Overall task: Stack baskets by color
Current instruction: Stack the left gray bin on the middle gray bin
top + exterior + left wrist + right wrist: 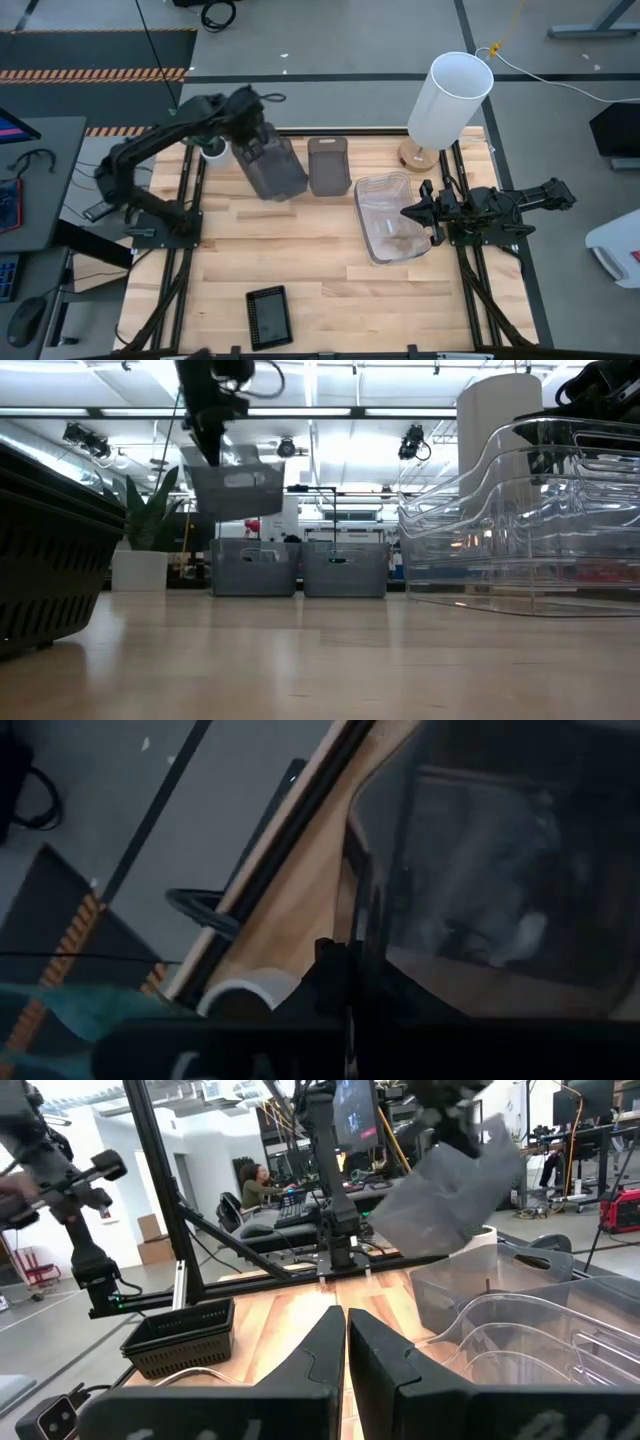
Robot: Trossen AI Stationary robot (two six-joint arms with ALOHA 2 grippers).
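Observation:
A smoky grey basket (pixel 272 167) (pixel 237 485) hangs in the air over the table's far left part, with my left gripper (pixel 246 132) (pixel 210 448) shut on it. Two more grey baskets (pixel 253 568) (pixel 345 568) stand on the table beyond; the high view shows only one (pixel 328 165) beside the held one. Nested clear baskets (pixel 388 215) sit at the right. A black mesh basket (pixel 268 316) lies near the front edge. My right gripper (pixel 406 212) (pixel 345 1332) rests shut and level by the clear baskets. My left gripper pinches the top rim of one end wall (pixel 358 955) of the grey basket, the wall's edge running between its two fingers. The fingers come from above, slanting down. The basket hangs tilted below them, clear of the table and of the basket under it.
A tall white cylinder (pixel 450 98) stands on a wooden foot at the far right corner. A small white plant pot (pixel 213 151) sits at the far left, close to the left of the held basket. Bare wood lies in the table's middle (pixel 300 250).

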